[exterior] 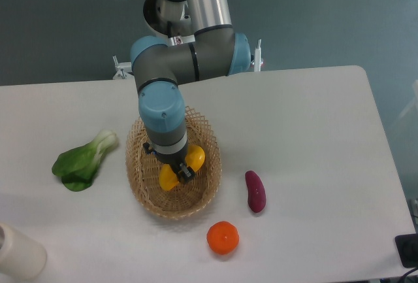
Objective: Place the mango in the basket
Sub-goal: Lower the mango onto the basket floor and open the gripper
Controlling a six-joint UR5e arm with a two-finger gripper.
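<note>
The yellow mango point(194, 159) lies inside the tan wicker basket point(199, 195), which sits at the table's middle left. My gripper point(179, 169) points straight down into the basket, right over the mango's middle. The dark fingers straddle the fruit. The arm's wrist hides the fingertips, so I cannot tell whether the jaws press on the mango or stand apart from it. The mango appears to rest on the basket's floor.
A green leafy bok choy point(85, 161) lies left of the basket. A dark purple oblong vegetable point(255, 191) lies to its right. A round orange fruit point(223, 238) sits in front. A white cylinder point(18, 252) stands at the front left corner.
</note>
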